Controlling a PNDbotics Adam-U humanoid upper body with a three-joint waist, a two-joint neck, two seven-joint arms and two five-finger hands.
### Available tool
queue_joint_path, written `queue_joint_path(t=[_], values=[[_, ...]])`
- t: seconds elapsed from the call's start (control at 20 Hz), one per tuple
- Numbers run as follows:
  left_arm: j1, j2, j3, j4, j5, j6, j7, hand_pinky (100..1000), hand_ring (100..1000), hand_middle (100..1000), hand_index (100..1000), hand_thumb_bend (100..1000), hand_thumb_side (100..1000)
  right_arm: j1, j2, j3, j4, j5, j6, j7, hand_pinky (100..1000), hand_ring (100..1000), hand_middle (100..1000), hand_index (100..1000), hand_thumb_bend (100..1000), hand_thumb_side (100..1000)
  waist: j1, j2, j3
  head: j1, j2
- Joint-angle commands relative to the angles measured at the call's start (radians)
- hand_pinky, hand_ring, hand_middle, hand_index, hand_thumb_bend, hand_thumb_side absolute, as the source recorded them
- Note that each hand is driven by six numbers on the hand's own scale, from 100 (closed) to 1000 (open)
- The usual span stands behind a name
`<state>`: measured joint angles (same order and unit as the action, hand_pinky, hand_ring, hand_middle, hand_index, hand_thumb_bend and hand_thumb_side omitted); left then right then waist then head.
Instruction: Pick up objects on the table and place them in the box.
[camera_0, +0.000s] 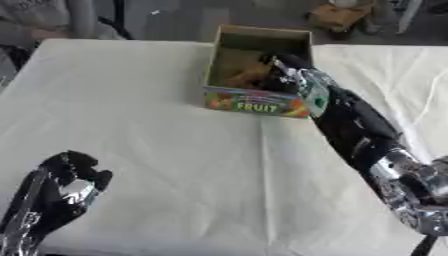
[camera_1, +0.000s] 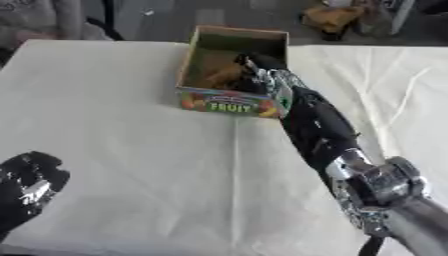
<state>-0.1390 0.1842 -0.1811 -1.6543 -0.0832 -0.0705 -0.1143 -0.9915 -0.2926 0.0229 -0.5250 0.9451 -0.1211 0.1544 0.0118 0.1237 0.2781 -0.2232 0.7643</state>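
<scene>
Stock on view: box, two hands, one indistinct item

Box (camera_0: 254, 102): open-topped cardboard carton, printed front reading "FRUIT", standing upright at the far middle of my white-covered worktop (camera_0: 157, 150). Its long axis runs from left to right, printed long side facing the camera.

Right hand (camera_0: 284, 67): my right arm comes in from the lower right and crosses the box's right front corner, so the hand sits inside the carton near its right wall. The fingers are dark against the dark interior; I cannot tell whether they are spread or closed on anything.

Contents: one orange-brown shape (camera_1: 223, 75) lies on the box floor, just left of my right hand. I cannot make out what it is, which way it points, or whether the hand touches it.

Left hand (camera_0: 74, 177): idle at the lower left over the worktop, fingers relaxed and pointing forward, holding nothing, well apart from the box. Its forearm is cut off by the bottom edge.
</scene>
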Motion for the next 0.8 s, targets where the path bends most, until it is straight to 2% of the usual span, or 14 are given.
queue_joint_path(t=[0.05, 0.1, 0.35, 0.55, 0.8], values=[[-0.011, 0.005, -0.001, -0.017, -0.001, -0.001, -0.004, 572, 531, 560, 580, 585, 396, -0.024, -0.007, 0.000, -0.008, 0.016, -0.028, 0.058, 860, 855, 889, 955, 100, 591, 0.002, -0.013, -0.001, 0.000, 0.006], [-0.011, 0.006, 0.000, -0.017, -0.002, -0.001, -0.004, 572, 531, 560, 581, 587, 398, -0.026, -0.009, -0.002, -0.013, 0.014, -0.035, 0.077, 872, 865, 900, 964, 100, 629, 0.002, -0.013, -0.002, 0.001, 0.006], [-0.009, 0.007, 0.002, -0.015, -0.005, 0.000, -0.005, 572, 531, 560, 580, 590, 399, -0.039, -0.031, -0.019, -0.046, -0.019, -0.045, 0.166, 886, 868, 906, 976, 100, 701, -0.001, -0.013, -0.010, 0.005, 0.006], [-0.009, 0.007, 0.002, -0.014, -0.006, 0.000, -0.005, 572, 531, 560, 580, 592, 399, -0.047, -0.047, -0.029, -0.063, -0.074, -0.038, 0.220, 889, 866, 907, 973, 100, 829, -0.004, -0.012, -0.014, 0.009, 0.006], [-0.007, 0.008, 0.003, -0.013, -0.007, 0.000, -0.004, 572, 531, 559, 580, 594, 400, -0.051, -0.056, -0.015, -0.085, -0.089, -0.040, 0.267, 921, 891, 923, 983, 100, 811, -0.005, -0.011, -0.017, 0.012, 0.006]])
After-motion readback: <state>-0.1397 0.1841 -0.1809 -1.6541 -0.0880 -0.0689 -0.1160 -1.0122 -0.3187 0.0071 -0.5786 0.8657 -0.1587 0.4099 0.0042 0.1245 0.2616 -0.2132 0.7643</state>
